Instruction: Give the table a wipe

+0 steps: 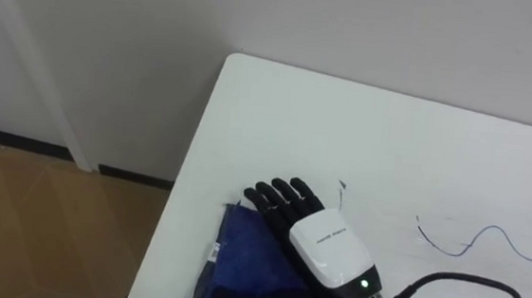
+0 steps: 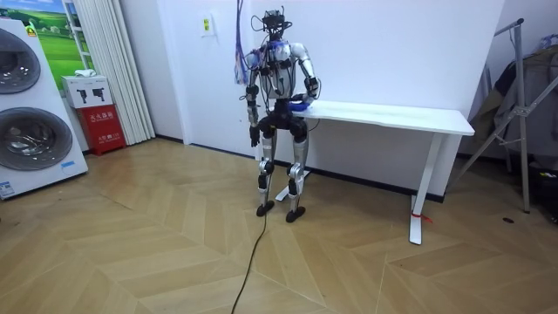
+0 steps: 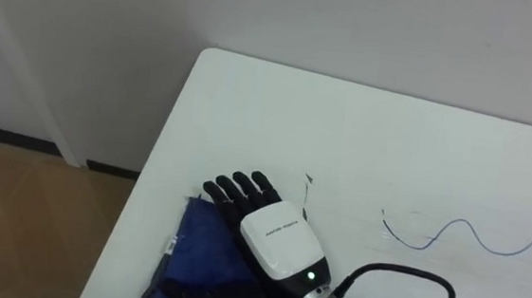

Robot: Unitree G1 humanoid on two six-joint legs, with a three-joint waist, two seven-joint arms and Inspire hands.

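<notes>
Our right hand lies flat on the blue cloth, fingers straight and spread, pressing down rather than gripping anything; the thumb rests on the cloth's near part. The cloth sits bunched by the left edge of the white worktop, towards its near side, with the far-left corner bare beyond the fingertips. Our left hand hangs at our side in the room view, where we stand at the worktop's left end, facing the wall.

We judge that the wiping stroke is in hand, with the cloth pinned and ready to slide. 2 marks are visible: a small dark fleck just beside the fingertips, and a wavy blue pen line well apart towards the right edge. The next move calls for a steady downward press while sweeping the cloth right, across the fleck first, without letting the cloth slip out from under the palm.
</notes>
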